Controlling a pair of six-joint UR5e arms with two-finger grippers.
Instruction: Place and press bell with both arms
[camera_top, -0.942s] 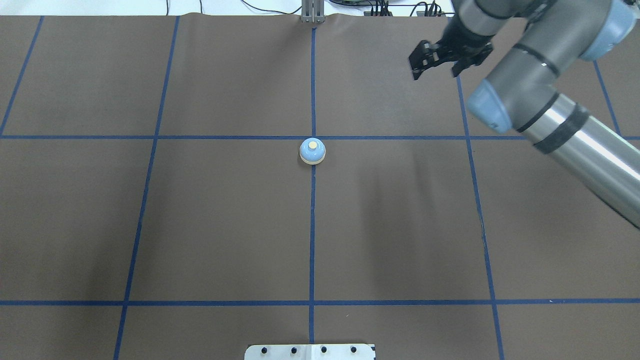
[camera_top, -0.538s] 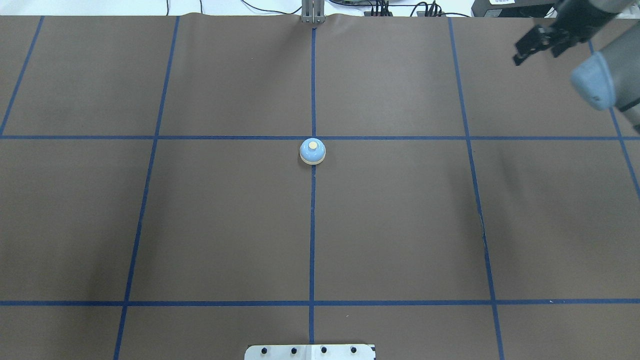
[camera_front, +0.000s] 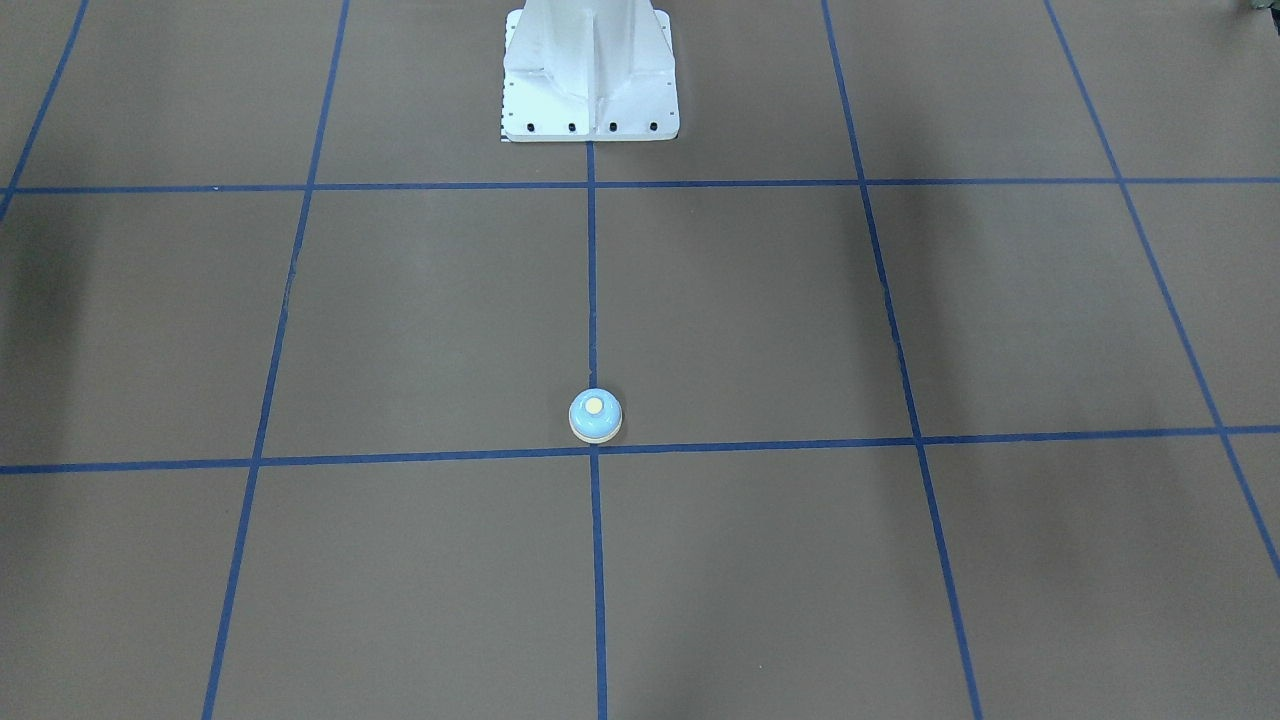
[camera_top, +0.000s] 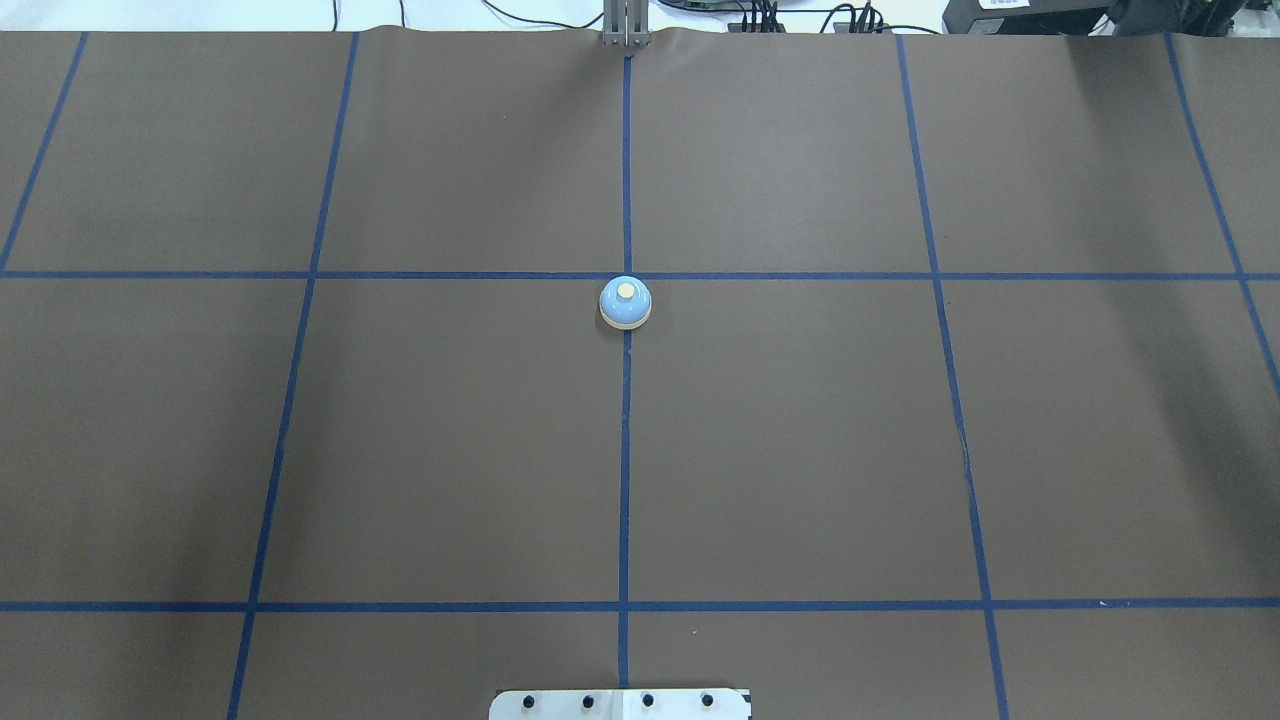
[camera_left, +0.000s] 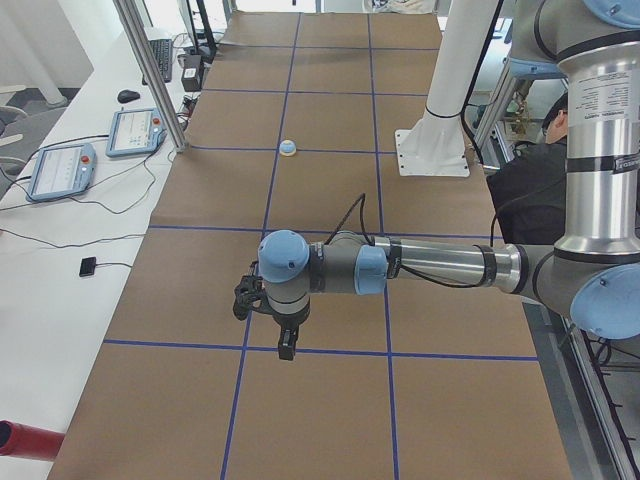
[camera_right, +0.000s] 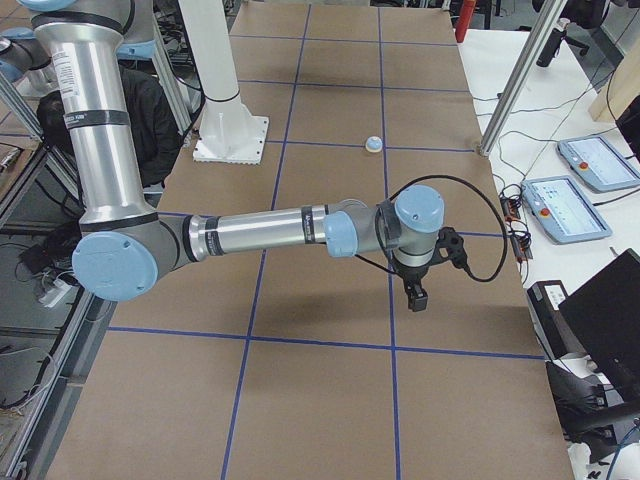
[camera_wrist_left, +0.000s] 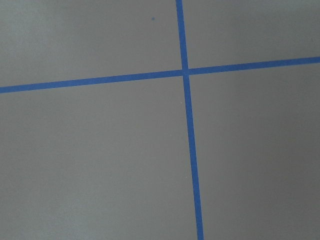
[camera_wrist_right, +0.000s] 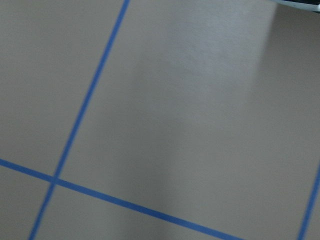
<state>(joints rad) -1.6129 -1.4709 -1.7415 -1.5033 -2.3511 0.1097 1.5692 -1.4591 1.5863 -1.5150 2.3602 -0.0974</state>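
Observation:
The light-blue bell (camera_top: 625, 302) with its cream button stands alone on the brown table by the middle tape crossing. It also shows in the front view (camera_front: 595, 415) and small in the side views (camera_left: 288, 148) (camera_right: 373, 144). The left gripper (camera_left: 272, 322) hangs over the table's left end, far from the bell. The right gripper (camera_right: 415, 290) hangs over the table's right end, also far from it. I cannot tell whether either is open or shut. Both wrist views show brown paper and blue tape, and the right one also the edge of a pale and black object.
The white bolted pedestal (camera_front: 590, 80) stands at the robot's side of the table. A metal post (camera_top: 625, 25) stands at the far edge. Control tablets (camera_left: 135, 130) (camera_right: 570, 205) lie on the white bench beyond it. A person (camera_right: 140, 110) sits behind the robot.
The right arm and its gripper have swung right and out of the overhead view. The bell has not moved.

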